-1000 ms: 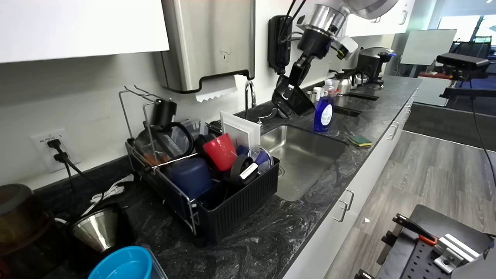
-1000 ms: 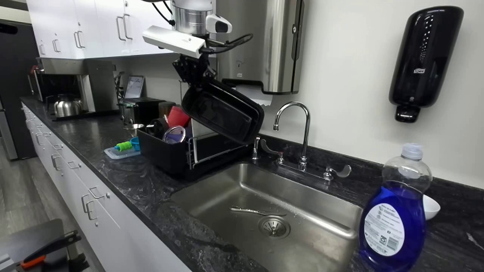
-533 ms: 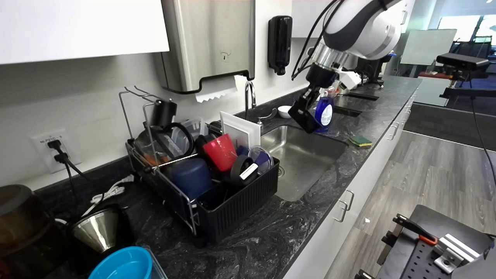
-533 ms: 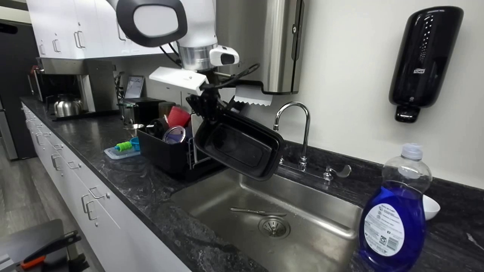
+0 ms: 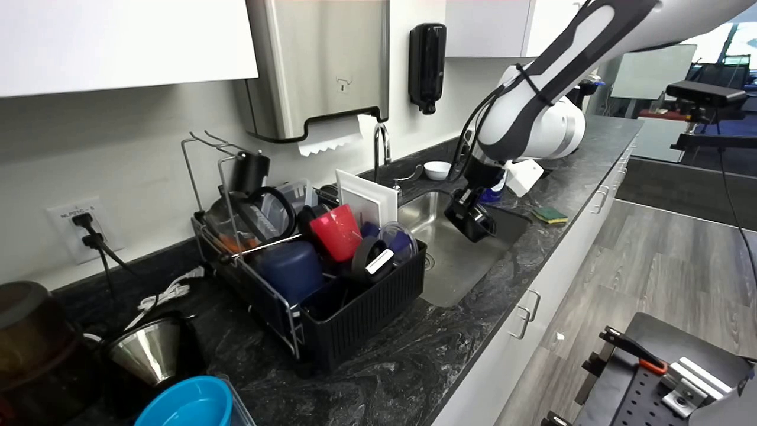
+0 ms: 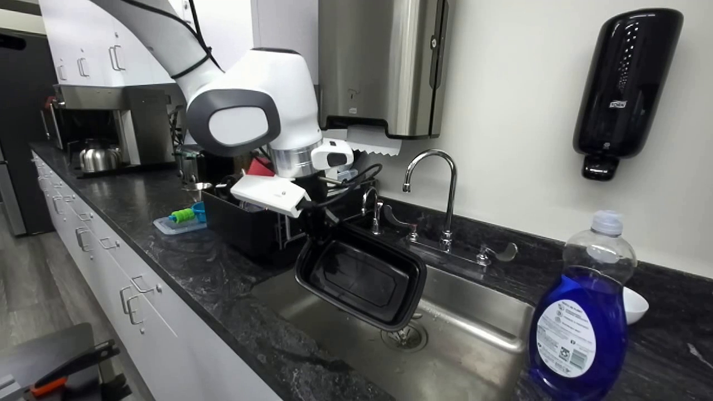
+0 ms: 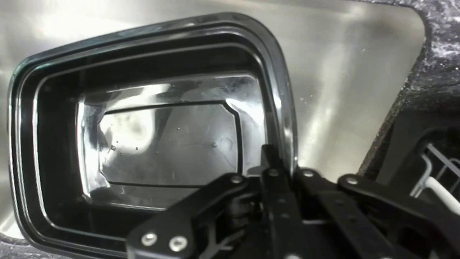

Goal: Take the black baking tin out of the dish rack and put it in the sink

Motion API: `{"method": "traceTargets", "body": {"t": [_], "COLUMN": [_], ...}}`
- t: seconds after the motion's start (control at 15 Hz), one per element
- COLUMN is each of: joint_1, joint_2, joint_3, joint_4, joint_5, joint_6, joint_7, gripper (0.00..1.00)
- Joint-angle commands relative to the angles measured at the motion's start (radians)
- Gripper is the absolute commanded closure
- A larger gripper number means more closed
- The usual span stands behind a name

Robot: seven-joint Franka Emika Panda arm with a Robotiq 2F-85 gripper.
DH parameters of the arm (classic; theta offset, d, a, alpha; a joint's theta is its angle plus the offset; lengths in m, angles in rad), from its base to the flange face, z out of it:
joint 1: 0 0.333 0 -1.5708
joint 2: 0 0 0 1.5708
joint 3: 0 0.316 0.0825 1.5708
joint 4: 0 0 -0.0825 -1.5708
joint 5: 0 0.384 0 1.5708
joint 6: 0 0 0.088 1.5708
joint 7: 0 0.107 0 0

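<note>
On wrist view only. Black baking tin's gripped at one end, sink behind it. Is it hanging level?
Observer: No, tilted: in an exterior view the black baking tin slants, its open side not facing straight up.

Operator: Don't see the drain. Do you?

Observer: Partly: in an exterior view the drain shows past the tin's lowest corner, which hides some of it.

Operator: Anything standing next to the sink?

Observer: Yes, a dish soap bottle, upright on the counter beside the sink.
</note>
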Motion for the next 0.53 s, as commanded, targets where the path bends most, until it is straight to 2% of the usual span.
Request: {"method": "traceTargets", "body": {"t": [0.0, 0.2, 0.47], "joint_1": [-0.027, -0.040, -0.059], "joint_2": [0.076, 0.152, 0.267], "joint_3": [0.039, 0.058, 0.063], "joint_4": [0.024, 0.069, 0.181], "joint_5": [-0.043, -0.089, -0.166], "joint_6": [0.066, 0.082, 0.039], "joint_7": [0.030, 0.075, 0.150], "gripper": [0.99, 0.99, 0.99]}}
